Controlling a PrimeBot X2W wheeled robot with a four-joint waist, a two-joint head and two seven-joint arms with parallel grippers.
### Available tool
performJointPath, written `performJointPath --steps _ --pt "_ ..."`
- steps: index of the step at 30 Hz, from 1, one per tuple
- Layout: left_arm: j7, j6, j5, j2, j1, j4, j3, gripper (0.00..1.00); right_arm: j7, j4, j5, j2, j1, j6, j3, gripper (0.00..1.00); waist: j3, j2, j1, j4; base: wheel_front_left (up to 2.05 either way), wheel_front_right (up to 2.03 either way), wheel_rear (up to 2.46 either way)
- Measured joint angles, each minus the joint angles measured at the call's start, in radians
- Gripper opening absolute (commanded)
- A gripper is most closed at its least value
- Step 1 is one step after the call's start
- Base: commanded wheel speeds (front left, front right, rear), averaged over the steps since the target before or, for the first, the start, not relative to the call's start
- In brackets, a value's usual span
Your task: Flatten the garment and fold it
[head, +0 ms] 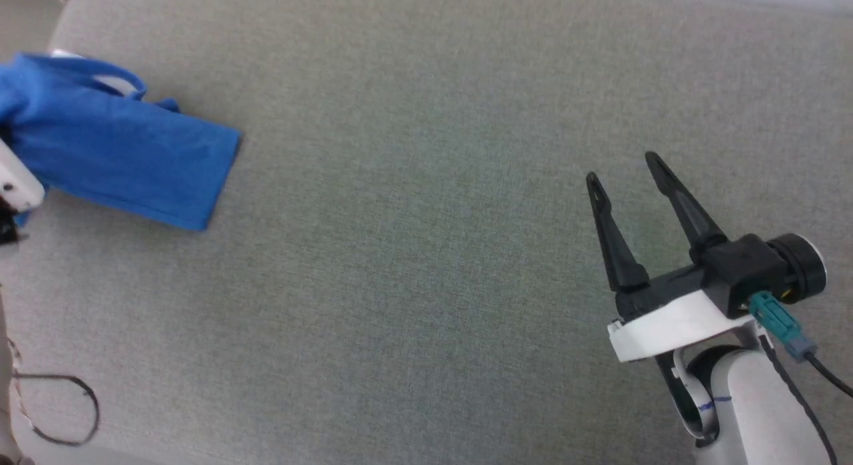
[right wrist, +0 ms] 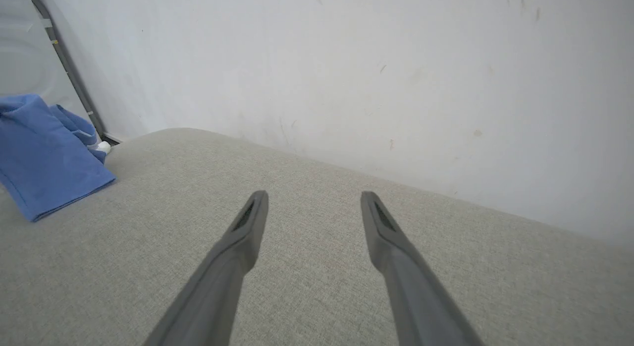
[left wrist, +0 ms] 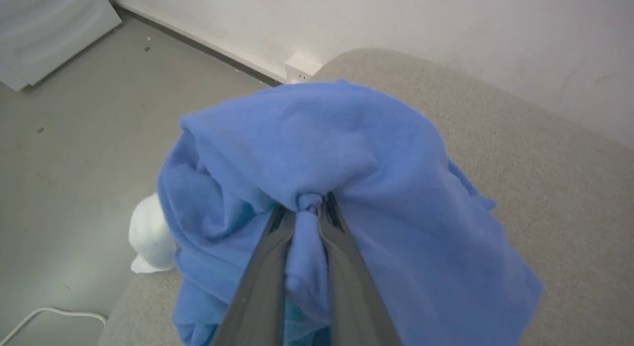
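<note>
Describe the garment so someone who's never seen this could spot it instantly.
Start at the wide grey fabric surface before the robot. Near its left edge lies the garment, bunched bright blue cloth pinched by the left gripper. Its vivid blue folds set it apart from the plain grey around and the open right gripper.

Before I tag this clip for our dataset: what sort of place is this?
Likely a plain indoor room, perhaps a test space: a bare white wall, a grey floor, and a grey fabric-covered surface with the garment bunched at its edge.
</note>
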Motion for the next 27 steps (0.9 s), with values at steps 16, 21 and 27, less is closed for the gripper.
performJointPath --steps 16,21,27 --pt "-0.368 0.020 0.132 -0.059 -0.143 -0.311 -0.147 0.00 -0.057 0.014 0.076 0.000 0.085 0.000 -0.105 1.00 -0.199 0.0000 -0.0002 -0.025 0.00 0.00 0.00" --pt "-0.360 0.011 0.091 -0.139 -0.095 -0.424 -0.176 0.00 -0.064 0.016 0.100 0.000 0.124 0.000 -0.128 1.00 -0.240 0.0000 -0.0002 -0.084 0.00 0.00 0.00" --pt "-0.327 0.004 0.042 -0.259 0.030 -0.536 -0.233 0.00 -0.063 0.013 0.109 0.000 0.157 0.000 -0.141 1.00 -0.274 0.0000 -0.0001 -0.179 0.00 0.00 0.00"
